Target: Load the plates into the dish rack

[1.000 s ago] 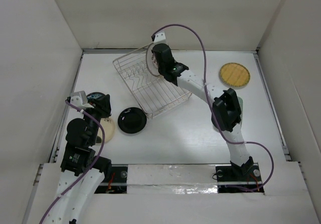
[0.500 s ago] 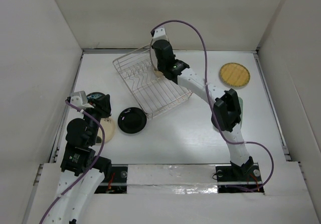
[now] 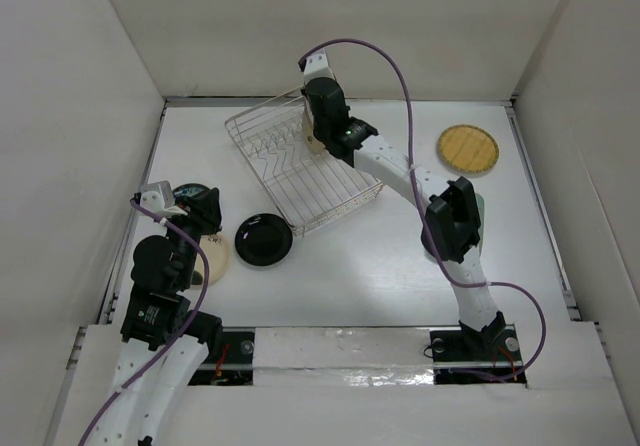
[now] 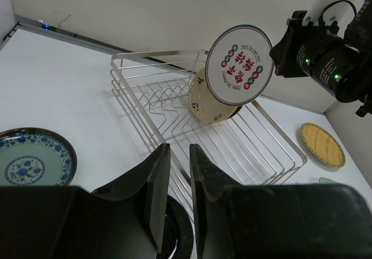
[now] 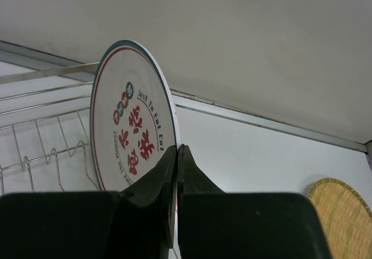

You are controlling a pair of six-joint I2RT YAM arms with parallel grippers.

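Note:
My right gripper [image 3: 308, 118] is shut on the rim of a white plate with red marks [image 5: 131, 137] and holds it upright above the far end of the silver wire dish rack [image 3: 300, 181]. The left wrist view shows this plate [image 4: 239, 64] above a brown-and-gold plate [image 4: 210, 101] that stands in the rack's slots. My left gripper [image 3: 208, 208] is raised at the left, its jaws nearly together and empty, well above a glossy black plate [image 3: 264, 238]. A cream plate [image 3: 214, 259] and a teal patterned plate [image 4: 35, 157] lie beside it.
A tan round plate [image 3: 468, 151] lies at the far right. A pale green dish [image 3: 478, 203] is mostly hidden under my right arm's elbow. White walls enclose the table on three sides. The rack sits at an angle at the back centre.
My right gripper has shifted slightly toward the back wall and turned, with the white plate still in it. The left arm has not moved.

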